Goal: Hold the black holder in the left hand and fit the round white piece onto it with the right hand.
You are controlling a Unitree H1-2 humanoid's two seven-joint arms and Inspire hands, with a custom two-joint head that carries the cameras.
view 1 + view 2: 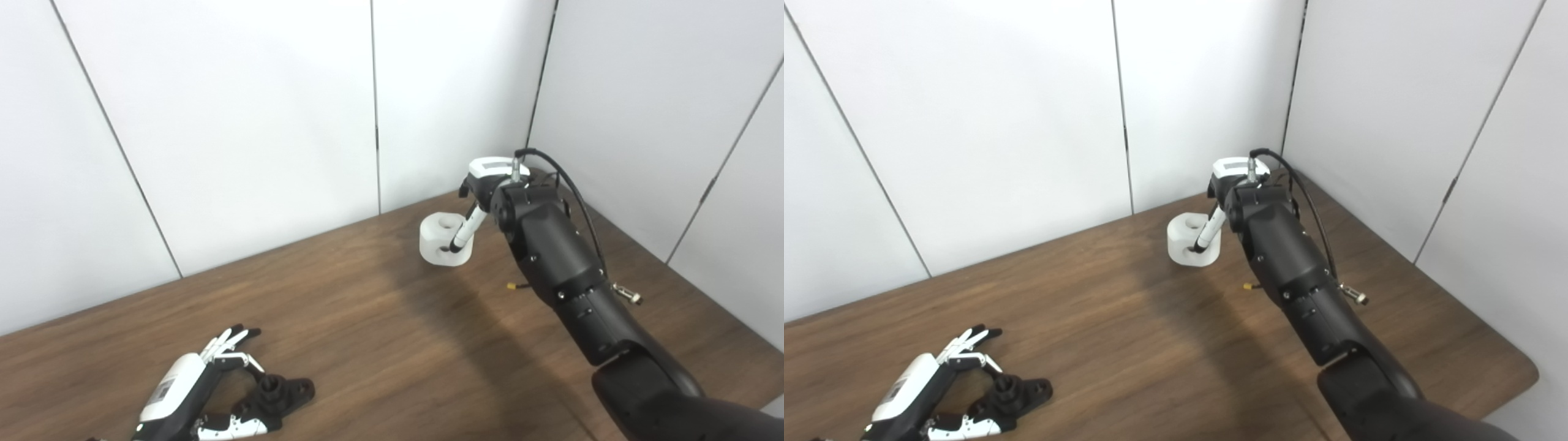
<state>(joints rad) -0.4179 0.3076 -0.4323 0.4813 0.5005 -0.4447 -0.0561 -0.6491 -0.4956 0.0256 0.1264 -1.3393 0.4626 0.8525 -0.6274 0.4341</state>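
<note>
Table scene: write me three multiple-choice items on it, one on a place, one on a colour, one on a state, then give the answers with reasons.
1. Where is the white piece?
A. at the table's far edge by the wall
B. at the near edge beside the left hand
C. on top of the holder

2. What colour is the holder?
A. white
B. black
C. red

3. How is the left hand set?
A. shut tight on the white piece
B. fingers apart around the holder, which lies on the table
C. raised high above the table

Answers:
1 A: the piece sits far back near the wall, with the right hand at it.
2 B: the holder is dark against the brown wood.
3 B: the fingers spread on either side of the holder, which rests on the wood.
</note>
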